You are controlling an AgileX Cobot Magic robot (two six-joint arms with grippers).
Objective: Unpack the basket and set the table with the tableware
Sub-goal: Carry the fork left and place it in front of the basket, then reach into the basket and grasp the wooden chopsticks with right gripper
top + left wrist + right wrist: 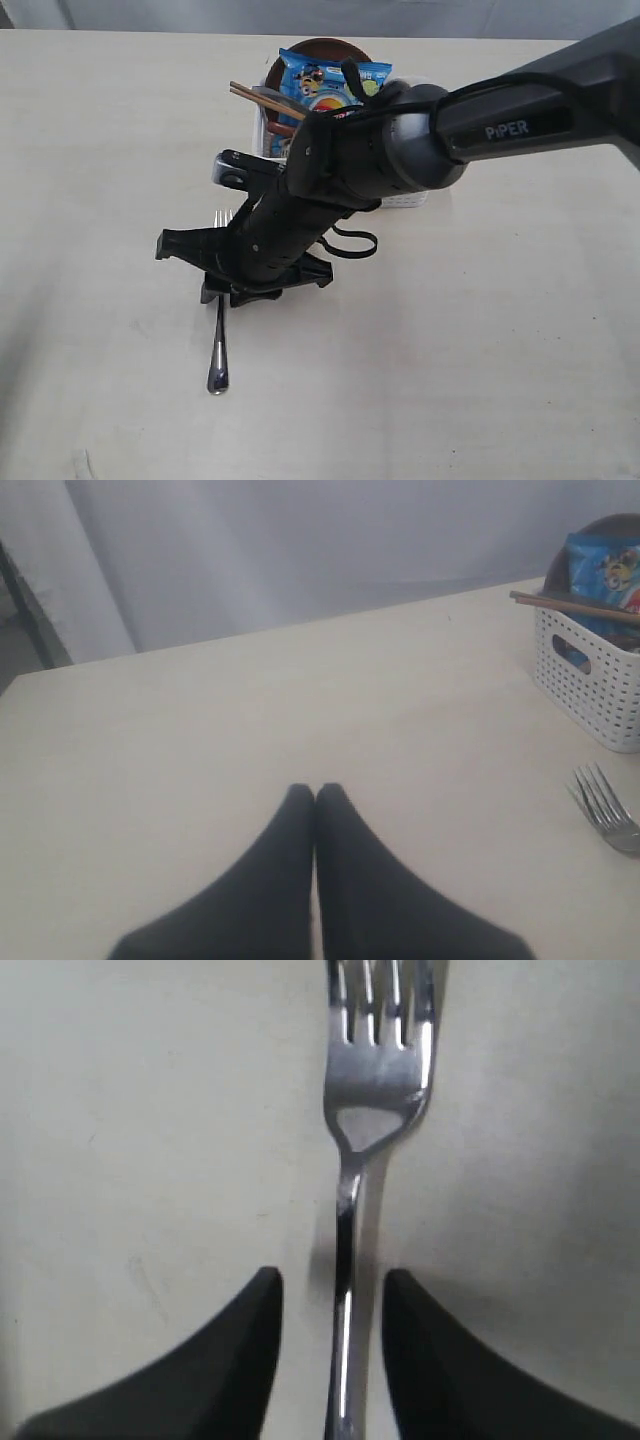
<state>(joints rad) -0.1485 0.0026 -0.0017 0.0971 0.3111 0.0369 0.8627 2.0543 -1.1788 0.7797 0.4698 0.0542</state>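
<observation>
A steel fork (218, 352) lies flat on the beige table (500, 350), tines toward the white basket (270, 138). My right gripper (228, 292) reaches across and hangs low over the fork's handle. It is open, a finger on each side of the handle (343, 1260) with a gap both ways, as the right wrist view shows (333, 1285). The basket holds brown chopsticks (262, 100) and a reddish-brown plate (322, 45). My left gripper (315, 792) is shut on nothing above bare table, with the fork's tines (603, 805) and the basket (590, 685) off to one side.
A blue chip bag (325, 80) stands in the basket in front of the plate. The right arm covers much of the basket, so its other contents are hidden. Bare tabletop spreads left, right and in front of the fork.
</observation>
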